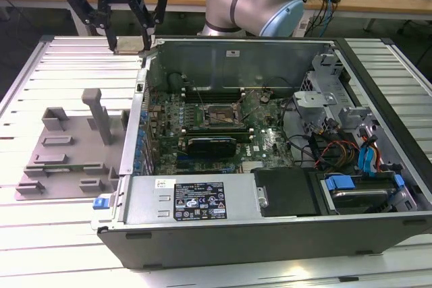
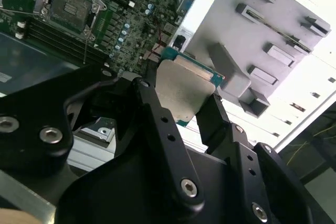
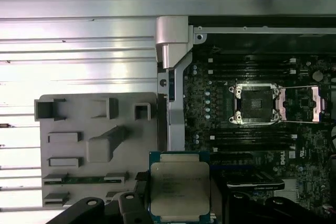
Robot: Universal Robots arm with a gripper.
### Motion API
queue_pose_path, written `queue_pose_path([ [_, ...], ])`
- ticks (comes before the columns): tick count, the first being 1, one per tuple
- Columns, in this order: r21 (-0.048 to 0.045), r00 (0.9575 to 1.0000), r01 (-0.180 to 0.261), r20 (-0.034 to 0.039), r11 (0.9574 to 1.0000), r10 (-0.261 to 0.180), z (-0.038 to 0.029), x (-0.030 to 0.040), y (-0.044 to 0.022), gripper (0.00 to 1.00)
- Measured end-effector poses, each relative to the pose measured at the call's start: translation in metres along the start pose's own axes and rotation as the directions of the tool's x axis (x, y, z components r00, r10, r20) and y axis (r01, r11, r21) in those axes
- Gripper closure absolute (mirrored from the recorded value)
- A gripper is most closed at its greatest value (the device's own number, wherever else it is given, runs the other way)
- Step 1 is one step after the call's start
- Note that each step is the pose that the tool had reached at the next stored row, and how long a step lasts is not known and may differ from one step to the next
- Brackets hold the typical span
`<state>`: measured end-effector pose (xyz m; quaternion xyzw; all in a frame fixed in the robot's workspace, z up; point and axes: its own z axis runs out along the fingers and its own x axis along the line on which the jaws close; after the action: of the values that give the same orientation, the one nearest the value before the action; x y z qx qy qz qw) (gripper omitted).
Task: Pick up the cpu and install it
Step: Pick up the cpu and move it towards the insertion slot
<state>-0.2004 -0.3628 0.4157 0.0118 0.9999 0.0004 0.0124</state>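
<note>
One cpu [image 3: 179, 190] is held by its edges between the fingers of the gripper [image 3: 179, 205], which is closed only to the chip's width, with the silvery top shown in both wrist views. In the exterior view it is carried clear of the worktop [image 1: 40, 237], above the far corner of the computer case [image 1: 270, 241] on that view's left, near the grey tray [image 1: 67, 146]. The pick-up is judged done and the carry toward the socket [image 3: 257, 103] in hand. The socket's frame appears open and is well apart from the chip. The next move is judged to call for the chip being squared over the socket and lowered level and gently.
</note>
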Motion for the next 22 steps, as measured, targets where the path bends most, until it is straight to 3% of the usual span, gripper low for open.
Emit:
queue_pose_path([
  [7,0.0001,1.0000,0.000,0.0001,1.0000,0.000,0.0004,-0.0146,0.0004,0.45],
  [14,0.0001,1.0000,0.000,-0.0001,1.0000,0.000,0.0019,-0.0385,0.0009,0.45],
  [18,0.0001,1.0000,0.000,-0.0010,1.0000,0.000,0.0118,-0.0749,0.0020,0.45],
  [20,0.0002,1.0000,0.000,-0.0022,1.0000,0.000,0.0159,-0.0852,0.0026,0.45],
  [22,0.0001,1.0000,0.000,-0.0023,1.0000,0.000,0.0166,-0.0876,0.0027,0.45],
])
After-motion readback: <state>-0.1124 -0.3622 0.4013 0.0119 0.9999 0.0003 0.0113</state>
